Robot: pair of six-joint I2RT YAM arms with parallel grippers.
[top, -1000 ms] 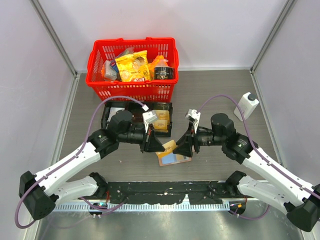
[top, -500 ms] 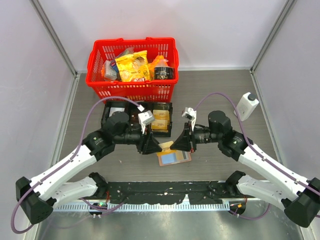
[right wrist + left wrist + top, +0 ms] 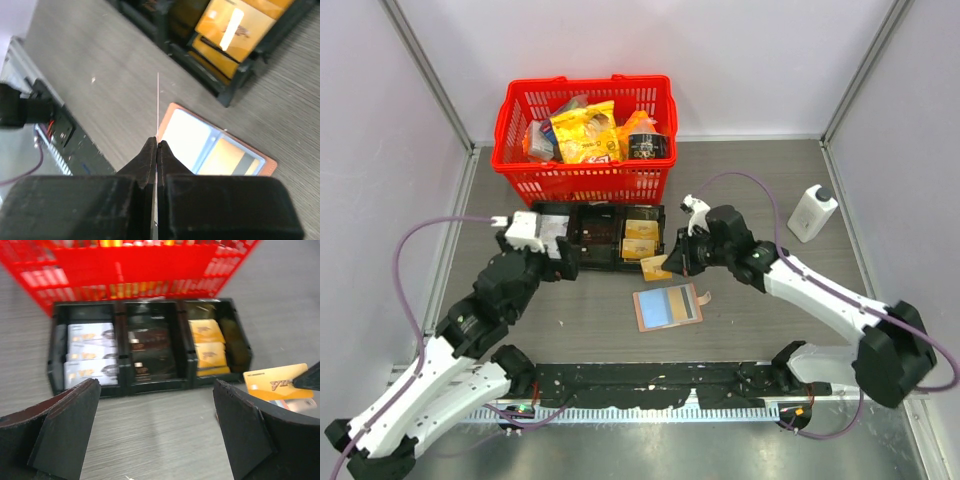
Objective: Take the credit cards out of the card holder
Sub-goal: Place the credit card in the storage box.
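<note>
The card holder [image 3: 668, 307] lies open and flat on the table, tan-pink at the rim and light blue inside. A yellowish card [image 3: 230, 157] sits in its pocket. My right gripper [image 3: 672, 262] is shut on a gold credit card [image 3: 655, 268], held above the table between the holder and the black tray. In the right wrist view that card [image 3: 158, 100] shows edge-on as a thin line rising from the shut right gripper [image 3: 157, 142]. My left gripper [image 3: 156, 405] is open and holds nothing. It is at the front left of the tray, and the gold card [image 3: 277, 382] shows at its right.
The black tray [image 3: 595, 238] has three compartments, with silver cards [image 3: 92, 352] on the left, dark ones in the middle and gold ones [image 3: 210, 347] on the right. Behind it stands a red basket [image 3: 585, 135] of groceries. A white bottle [image 3: 813, 212] stands at the right.
My left gripper opened, let go of the gold card and drew back to the left. My right gripper shut on the gold card and carried it down toward the tray. The holder now lies flat.
</note>
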